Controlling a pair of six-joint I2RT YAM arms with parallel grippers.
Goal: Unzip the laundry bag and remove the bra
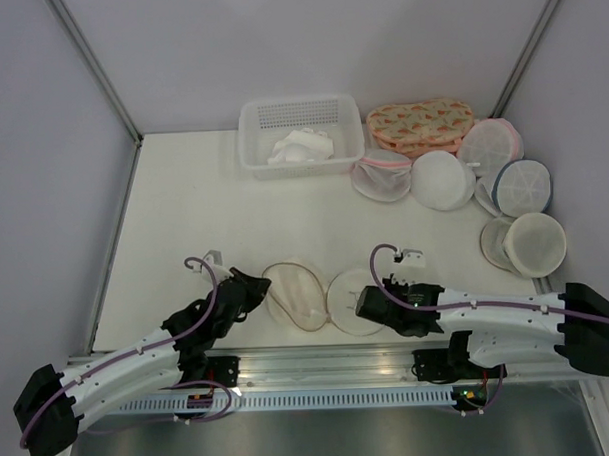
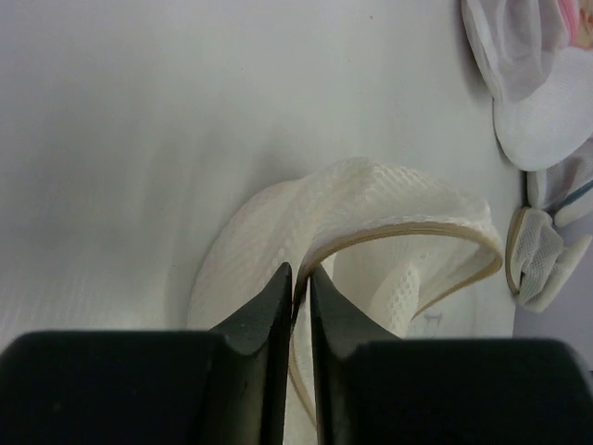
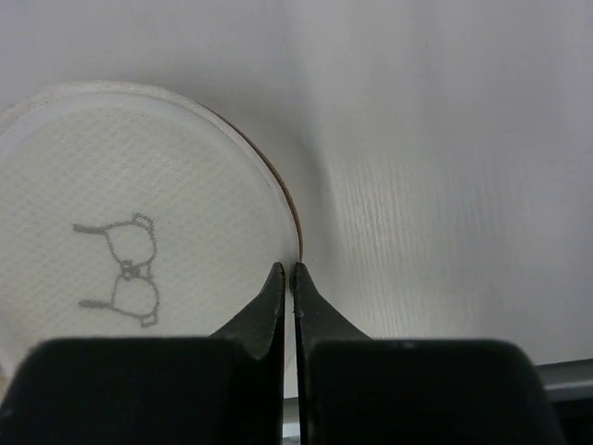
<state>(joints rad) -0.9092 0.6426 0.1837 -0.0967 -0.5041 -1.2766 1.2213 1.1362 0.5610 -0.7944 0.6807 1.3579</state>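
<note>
1. At the near edge of the table [image 1: 184,212], between the arms, the bag [image 1: 292,293] lies unzipped and spread in two halves: a tan-rimmed mesh cup on the left, a flat round face with a printed outline on the right; the unzipping looks done.
2. On the cup's tan rim the left gripper [image 2: 298,278] is clamped; the right gripper [image 3: 289,273] is closed tight at the edge of the flat half, tips against its brown rim; whether any rim is caught between them I cannot tell.
3. Far from the bag, what looks like the bra [image 1: 302,146] lies crumpled in the basket [image 1: 250,155]; with the cup looking hollow, removal seems done too, though a white fold inside the cup stays unclear in the left wrist view.
4. Underfoot the surface is plain white, smooth and matte; other pouches [image 1: 443,178] cluster at the far right, beside the basket.
5. Around it, pale grey walls [image 1: 42,147] close three sides, with metal corner posts; a slotted rail [image 1: 390,395] runs by the arm bases.
</note>
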